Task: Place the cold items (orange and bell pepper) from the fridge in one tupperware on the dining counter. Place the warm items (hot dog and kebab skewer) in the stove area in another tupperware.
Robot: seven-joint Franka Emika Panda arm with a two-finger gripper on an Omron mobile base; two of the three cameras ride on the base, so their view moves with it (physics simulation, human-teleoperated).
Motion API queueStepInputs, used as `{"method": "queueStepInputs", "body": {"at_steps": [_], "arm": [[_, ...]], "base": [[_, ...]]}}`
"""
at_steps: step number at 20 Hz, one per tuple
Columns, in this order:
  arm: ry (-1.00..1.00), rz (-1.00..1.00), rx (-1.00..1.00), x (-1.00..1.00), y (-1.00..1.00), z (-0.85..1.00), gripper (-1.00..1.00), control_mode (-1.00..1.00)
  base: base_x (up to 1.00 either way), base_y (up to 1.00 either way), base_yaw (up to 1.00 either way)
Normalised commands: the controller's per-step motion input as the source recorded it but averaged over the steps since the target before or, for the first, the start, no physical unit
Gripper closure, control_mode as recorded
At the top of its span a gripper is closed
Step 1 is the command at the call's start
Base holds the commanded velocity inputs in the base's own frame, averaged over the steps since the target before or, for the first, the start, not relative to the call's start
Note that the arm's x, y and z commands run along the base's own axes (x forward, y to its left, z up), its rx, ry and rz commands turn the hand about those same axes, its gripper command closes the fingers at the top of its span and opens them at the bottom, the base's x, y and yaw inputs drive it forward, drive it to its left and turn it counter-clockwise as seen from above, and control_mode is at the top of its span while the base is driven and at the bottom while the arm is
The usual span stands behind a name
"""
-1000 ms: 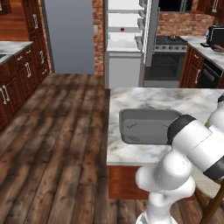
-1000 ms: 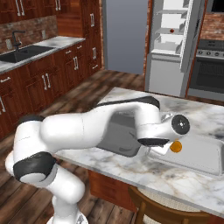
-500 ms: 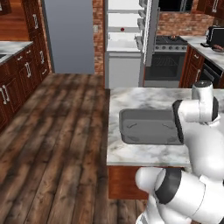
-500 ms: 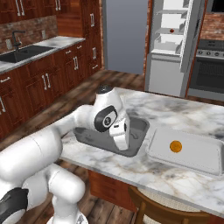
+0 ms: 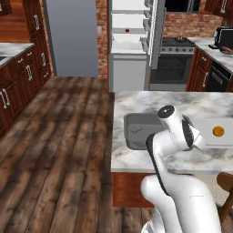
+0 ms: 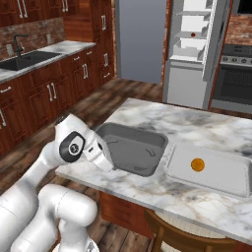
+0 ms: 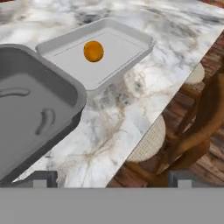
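Note:
The orange [image 7: 93, 51] lies by itself in the light tupperware [image 7: 131, 47] on the marble dining counter [image 7: 131, 113]. From the base, the same orange [image 6: 198, 165] [image 5: 218, 131] rests in that tupperware [image 6: 216, 183]. A dark tupperware [image 6: 133, 147] [image 7: 26, 109] [image 5: 136, 132] stands beside it and holds nothing. My gripper [image 7: 111, 178] hangs open over the counter's near edge, by the dark tupperware, with nothing between its fingers. A small red thing [image 5: 127, 31] [image 6: 193, 35] sits on a fridge shelf, too small to name. Hot dog and kebab skewer seem to show, small, in the stove area.
The fridge [image 5: 132, 41] [image 6: 192, 39] stands open across the wooden floor, with the stove [image 5: 175, 45] [image 6: 236, 54] to its right. A wooden stool [image 7: 192, 118] [image 6: 172, 236] stands against the counter's near side. Cabinets and a sink [image 6: 19, 61] line the left wall.
The arm has swung away from the light tupperware, across the dark one, to the counter's near left edge. The orange stays in the light tupperware. The gripper has stayed open.

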Motion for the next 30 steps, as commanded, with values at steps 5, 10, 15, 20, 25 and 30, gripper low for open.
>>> {"method": "queueStepInputs", "body": {"at_steps": [5,10,15,20,25,30], "arm": [[-0.09,0.71,-0.02,-0.10,0.57,-0.39,-1.00,-1.00],[-0.08,0.78,0.11,0.00,0.35,-0.13,-1.00,-1.00],[-0.17,0.39,0.04,-0.37,0.18,-0.43,-1.00,-1.00],[-0.09,-0.03,0.00,-0.20,0.04,-0.36,-1.00,-1.00],[0.00,-0.04,0.00,-0.07,0.10,-0.16,-1.00,1.00],[0.00,0.00,0.00,0.00,0.00,0.00,-1.00,1.00]], "base": [[0.00,0.00,0.00],[0.00,0.00,0.00],[0.00,0.00,0.00],[0.00,0.00,0.00],[-0.07,0.12,-0.01],[-0.11,0.66,0.00]]}}
